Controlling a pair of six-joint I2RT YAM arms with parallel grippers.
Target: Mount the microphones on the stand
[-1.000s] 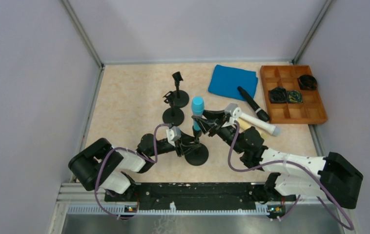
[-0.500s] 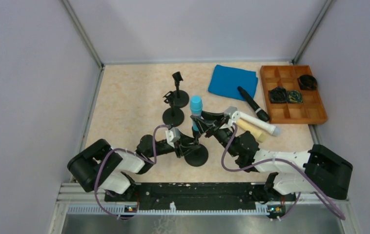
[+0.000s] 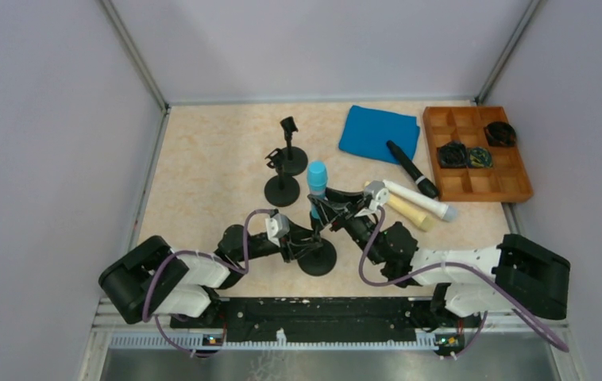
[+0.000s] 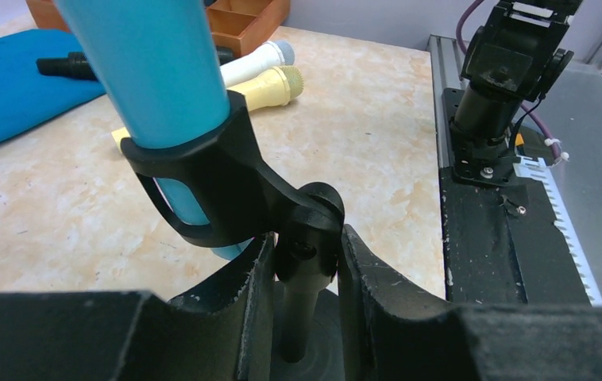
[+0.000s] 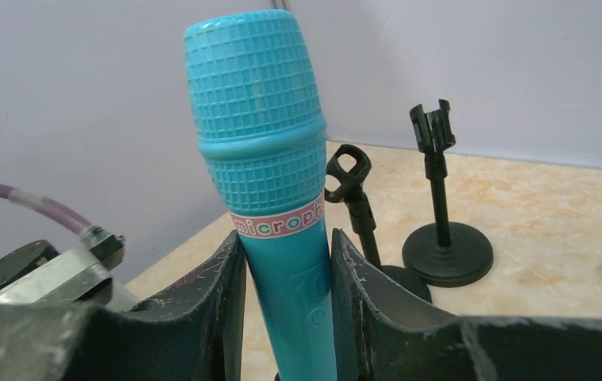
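Four microphones (image 3: 417, 198), seemingly three stands (image 3: 282, 190), left gripper (image 4: 304, 262) clamping one stand (image 4: 230, 178), right gripper (image 5: 286, 274) clamping blue microphone (image 5: 258, 119)

Printed in reddish lowercase letters on a pale band (image 5: 278, 223) wrapped around the light blue microphone (image 5: 260, 119), just beneath its gridded head: "microph", with the rest of the word curving out of sight round the body. Lower down on the same blue handle, moulded into the plastic: faint raised marks, one of them round like a power sign, too shallow to read with any certainty.
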